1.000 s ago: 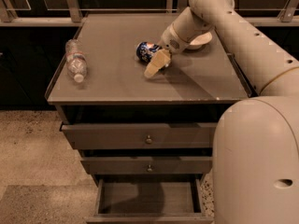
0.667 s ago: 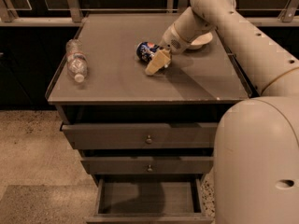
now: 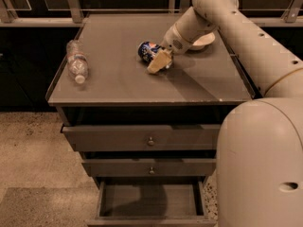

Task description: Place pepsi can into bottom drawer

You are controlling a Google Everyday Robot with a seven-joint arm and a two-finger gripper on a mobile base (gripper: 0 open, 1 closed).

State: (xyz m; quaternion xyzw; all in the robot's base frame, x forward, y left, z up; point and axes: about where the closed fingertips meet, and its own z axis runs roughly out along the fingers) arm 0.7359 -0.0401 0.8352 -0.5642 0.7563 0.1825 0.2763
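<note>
The pepsi can (image 3: 146, 50) lies on its side on the cabinet top (image 3: 118, 79), dark blue with white and red marks. My gripper (image 3: 159, 60) is right at the can, its tan fingers (image 3: 158, 62) against the can's right side. The bottom drawer (image 3: 150, 201) is pulled out below, and its flat floor shows nothing in it.
A clear plastic water bottle (image 3: 77, 61) lies on the left of the cabinet top. A white bowl (image 3: 202, 42) sits behind my wrist at the back right. The two upper drawers (image 3: 150, 141) with round knobs are closed. My arm's large body (image 3: 260, 164) fills the lower right.
My gripper has stayed at the can; the can and arm show almost no movement.
</note>
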